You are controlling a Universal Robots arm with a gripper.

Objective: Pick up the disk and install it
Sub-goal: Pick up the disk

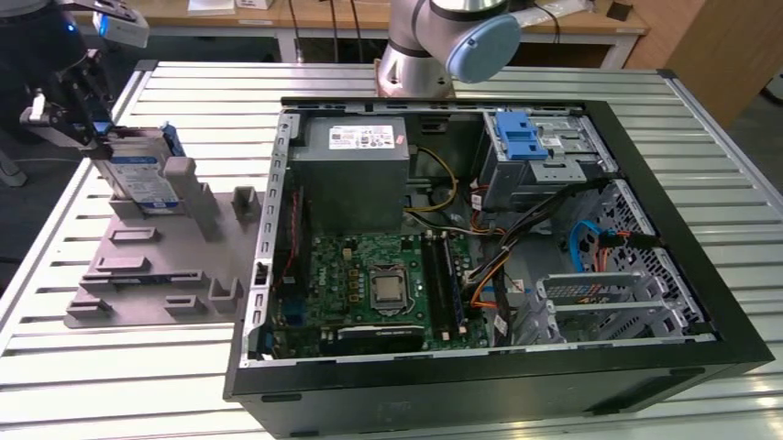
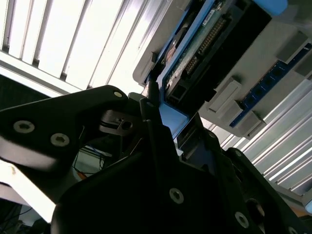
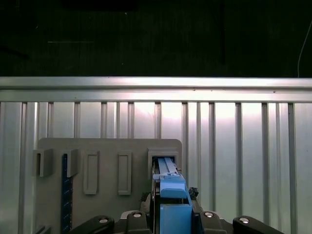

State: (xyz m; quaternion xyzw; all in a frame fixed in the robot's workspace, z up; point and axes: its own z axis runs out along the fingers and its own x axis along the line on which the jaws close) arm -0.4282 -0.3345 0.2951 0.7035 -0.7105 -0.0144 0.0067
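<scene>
**Disk gripped upright in its holder**

We see the gripper (image 1: 98,145) with its fingers (image 2: 151,112) clamped either side of the disk (image 1: 137,183), on its blue rail; the disk stands on edge in a slot of the gray holder (image 1: 159,275), which we judge leaves that edge reachable; holder and open computer case (image 1: 490,371) share a slatted metal table (image 1: 110,385); a wooden desk (image 1: 220,18) stands behind.

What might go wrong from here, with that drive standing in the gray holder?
1. The disk stands upright in a slot of the gray holder with the gripper at its upper end; a crooked lift might jam it against the slot walls or let it slip.
2. Loose cables hang beside the drive cage in the open case; the disk might snag there.
</scene>
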